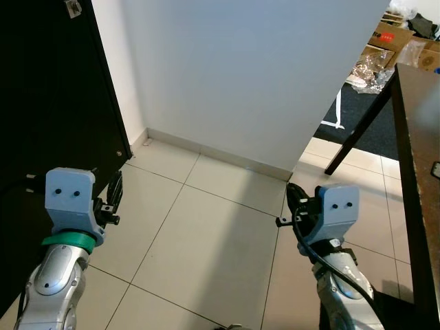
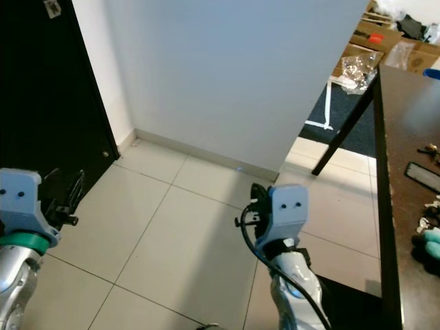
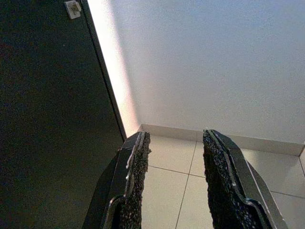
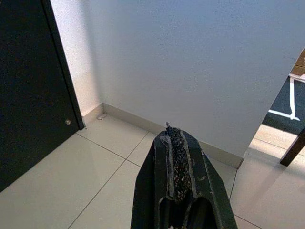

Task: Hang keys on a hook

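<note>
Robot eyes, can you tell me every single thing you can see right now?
Door: one, black, on the robot's left.
Small plate: one, pale, high on the door.
Wall: one, white, straight ahead.
Floor: pale tiles, below both arms.
Table: one, dark brown, on the right.
Small things: a few on the table's right side, too small to name.
Cardboard boxes: a few, brown, far right behind the table.
Left gripper: one, black, jaws open, empty.
Right gripper: one, black, jaws shut, empty.
</note>
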{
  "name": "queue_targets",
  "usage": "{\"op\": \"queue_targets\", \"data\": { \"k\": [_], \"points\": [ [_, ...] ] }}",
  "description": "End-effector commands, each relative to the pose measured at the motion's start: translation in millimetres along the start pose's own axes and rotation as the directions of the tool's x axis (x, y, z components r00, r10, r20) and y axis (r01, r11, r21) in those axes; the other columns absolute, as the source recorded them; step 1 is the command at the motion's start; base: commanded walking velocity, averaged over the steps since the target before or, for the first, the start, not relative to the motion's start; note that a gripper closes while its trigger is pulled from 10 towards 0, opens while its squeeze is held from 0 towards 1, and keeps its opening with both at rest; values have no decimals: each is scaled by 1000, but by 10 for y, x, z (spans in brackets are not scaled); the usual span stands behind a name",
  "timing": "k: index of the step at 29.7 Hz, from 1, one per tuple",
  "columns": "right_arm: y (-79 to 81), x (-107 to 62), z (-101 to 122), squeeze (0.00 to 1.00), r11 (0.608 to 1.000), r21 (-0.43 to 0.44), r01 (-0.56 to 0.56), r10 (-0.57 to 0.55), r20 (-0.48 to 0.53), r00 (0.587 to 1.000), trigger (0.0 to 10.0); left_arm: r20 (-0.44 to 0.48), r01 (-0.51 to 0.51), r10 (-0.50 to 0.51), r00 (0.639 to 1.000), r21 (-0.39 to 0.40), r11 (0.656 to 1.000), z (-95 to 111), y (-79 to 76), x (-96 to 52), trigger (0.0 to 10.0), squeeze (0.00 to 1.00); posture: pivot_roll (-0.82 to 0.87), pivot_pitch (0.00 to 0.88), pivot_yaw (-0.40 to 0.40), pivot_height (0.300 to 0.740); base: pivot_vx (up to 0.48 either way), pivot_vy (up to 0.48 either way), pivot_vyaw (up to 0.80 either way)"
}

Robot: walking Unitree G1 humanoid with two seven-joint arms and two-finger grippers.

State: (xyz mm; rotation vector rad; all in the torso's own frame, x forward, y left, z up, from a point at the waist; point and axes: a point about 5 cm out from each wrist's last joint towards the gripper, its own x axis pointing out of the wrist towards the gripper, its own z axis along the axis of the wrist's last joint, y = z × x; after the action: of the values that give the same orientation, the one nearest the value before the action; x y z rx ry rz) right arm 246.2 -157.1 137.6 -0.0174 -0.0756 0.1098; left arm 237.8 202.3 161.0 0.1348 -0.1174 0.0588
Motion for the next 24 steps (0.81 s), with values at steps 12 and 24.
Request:
{"op": "queue_targets", "data": {
  "k": [12, 24],
  "points": [
    [-52, 272, -196, 0, 993, 0, 115, -114, -122, 986, 10000, -254, 175, -223, 941, -198, 964, -502, -576, 506, 10000, 0, -96, 127, 139, 740, 0, 0, 0],
    [-15, 296, -182, 0, 995, 14, 101, -99, -91, 991, 10000, -252, 170, -218, 943, -197, 966, -535, -559, 565, 10000, 0, -85, 130, 138, 740, 0, 0, 0]
  ]
}}
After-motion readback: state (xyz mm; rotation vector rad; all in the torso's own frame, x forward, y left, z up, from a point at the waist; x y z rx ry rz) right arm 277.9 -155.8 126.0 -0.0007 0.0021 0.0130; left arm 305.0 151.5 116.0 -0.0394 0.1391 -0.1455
